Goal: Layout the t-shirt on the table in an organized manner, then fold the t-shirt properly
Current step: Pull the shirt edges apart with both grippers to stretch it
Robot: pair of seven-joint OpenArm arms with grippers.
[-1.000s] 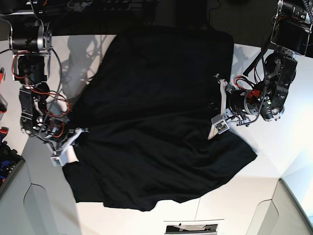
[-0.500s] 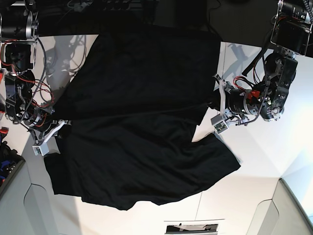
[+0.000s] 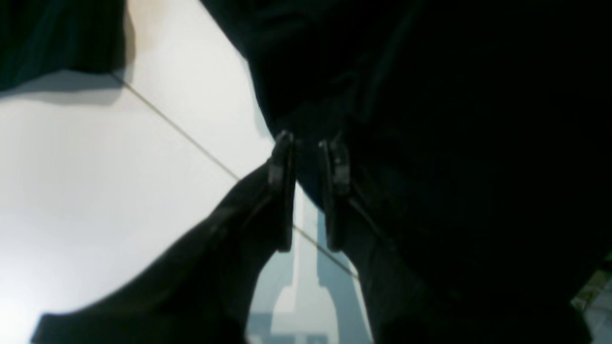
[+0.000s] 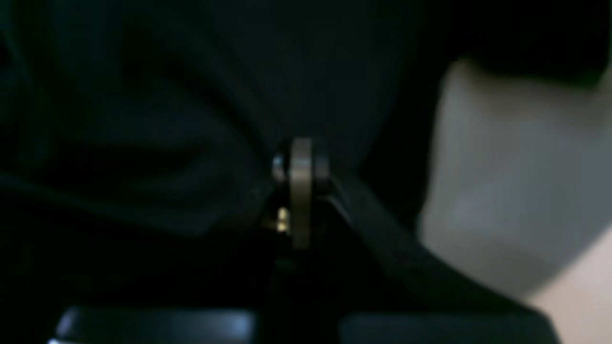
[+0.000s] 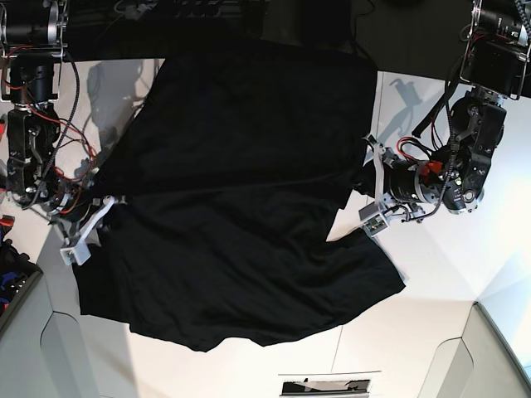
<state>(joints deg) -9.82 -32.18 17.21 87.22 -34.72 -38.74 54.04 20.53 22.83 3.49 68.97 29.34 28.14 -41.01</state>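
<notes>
The black t-shirt (image 5: 241,207) lies spread and creased across the white bench (image 5: 465,274), apparently plain side up, hem rumpled.

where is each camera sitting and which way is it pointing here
Base: overhead, looking down on the table, the t-shirt and both arms.
Left wrist: on the left arm, looking along its parted, empty fingers over the shirt's edge, the white top and its seam beyond.
Right wrist: on the right arm, looking along the shut right gripper into dark cloth, blurred.
Shared: all three show the black shirt on the white top.
</notes>
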